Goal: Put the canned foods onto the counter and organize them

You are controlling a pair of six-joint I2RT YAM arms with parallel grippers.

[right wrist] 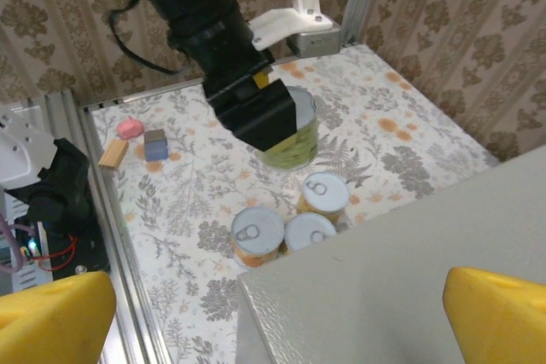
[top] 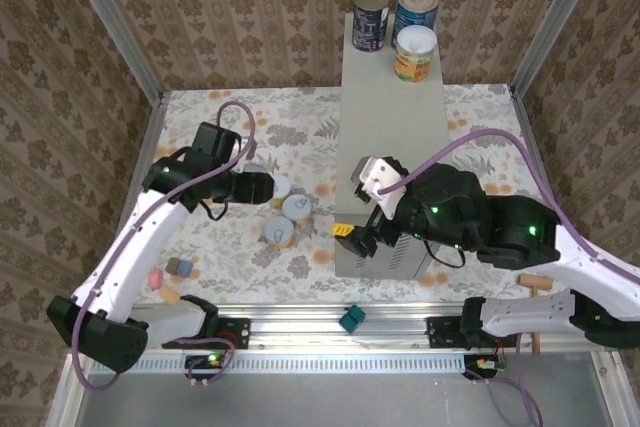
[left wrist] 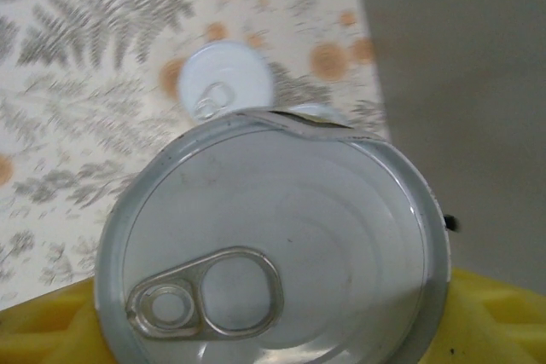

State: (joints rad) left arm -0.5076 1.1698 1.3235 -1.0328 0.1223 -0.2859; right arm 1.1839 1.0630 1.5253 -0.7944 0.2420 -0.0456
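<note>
Cans crowd the counter's far edge, three together, the rest of its top bare. Left gripper clamps a fourth can above the floral floor; right gripper hovers spread at the counter's near corner.

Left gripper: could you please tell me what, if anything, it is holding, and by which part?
The left gripper holds a can by its side wall, near the top rim.

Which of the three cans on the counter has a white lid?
The short yellow-labelled can, in front; the two blue-labelled cans behind it are taller, metal-topped.
</note>
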